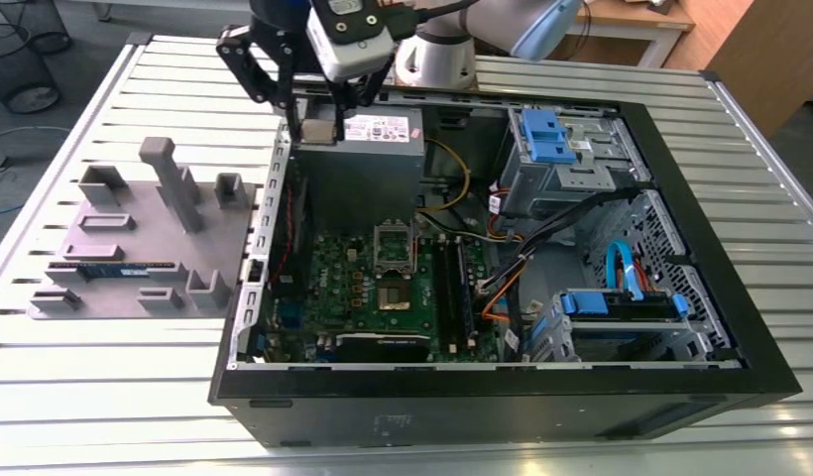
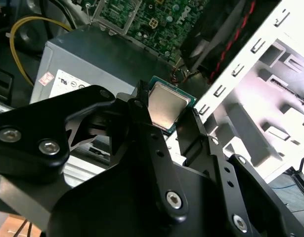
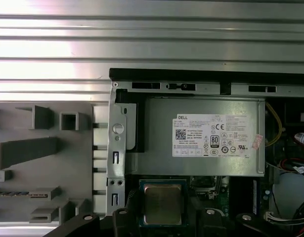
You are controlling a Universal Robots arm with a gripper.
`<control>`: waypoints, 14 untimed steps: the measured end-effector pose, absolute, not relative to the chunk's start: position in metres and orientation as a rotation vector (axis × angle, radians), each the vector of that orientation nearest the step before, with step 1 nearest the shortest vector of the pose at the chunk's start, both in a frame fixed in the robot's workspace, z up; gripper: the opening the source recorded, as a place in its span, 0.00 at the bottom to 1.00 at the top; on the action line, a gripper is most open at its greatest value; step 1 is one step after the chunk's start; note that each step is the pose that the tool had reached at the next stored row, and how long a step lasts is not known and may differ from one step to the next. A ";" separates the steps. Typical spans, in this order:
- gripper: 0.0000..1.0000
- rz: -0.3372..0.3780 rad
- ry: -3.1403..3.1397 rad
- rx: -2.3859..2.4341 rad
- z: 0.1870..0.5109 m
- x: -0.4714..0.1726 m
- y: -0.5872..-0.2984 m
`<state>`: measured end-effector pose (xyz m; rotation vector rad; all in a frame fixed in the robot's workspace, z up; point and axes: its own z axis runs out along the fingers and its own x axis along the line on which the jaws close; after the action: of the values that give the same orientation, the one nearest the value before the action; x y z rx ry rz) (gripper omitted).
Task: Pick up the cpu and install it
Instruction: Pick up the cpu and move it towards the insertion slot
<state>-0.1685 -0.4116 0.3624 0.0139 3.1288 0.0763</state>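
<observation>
The cpu (image 2: pixel 166 104) (image 3: pixel 162 202) is a small square chip with a silvery top and a green rim. My gripper (image 2: pixel 167 116) (image 3: pixel 163 216) is shut on it, one black finger on each of two opposite edges. In the exterior view the gripper (image 1: pixel 320 121) hangs over the open computer case (image 1: pixel 671 159), above the grey power supply (image 1: pixel 360 164) and close to the case wall on the exterior view's left. The cpu (image 1: pixel 322 130) shows there as a small tan square at the fingertips. The motherboard's cpu socket (image 1: pixel 394 248) lies nearer the case's middle, apart from the gripper.
A grey fixture plate (image 1: pixel 129 243) with upright posts lies on the slatted table at the exterior view's left, with a blue-green memory stick (image 1: pixel 116 268) on it. Inside the case are blue drive cages (image 1: pixel 565 139), cable bundles (image 1: pixel 539 248) and a yellow wire (image 2: pixel 21 44).
</observation>
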 end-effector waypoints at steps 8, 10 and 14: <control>0.47 0.076 3.129 0.014 0.362 -0.143 -0.412; 0.47 0.076 3.129 0.014 0.362 -0.138 -0.412; 0.47 0.076 3.129 0.014 0.362 -0.128 -0.412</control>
<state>-0.1277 -0.4115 0.3621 0.0136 3.1288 0.0763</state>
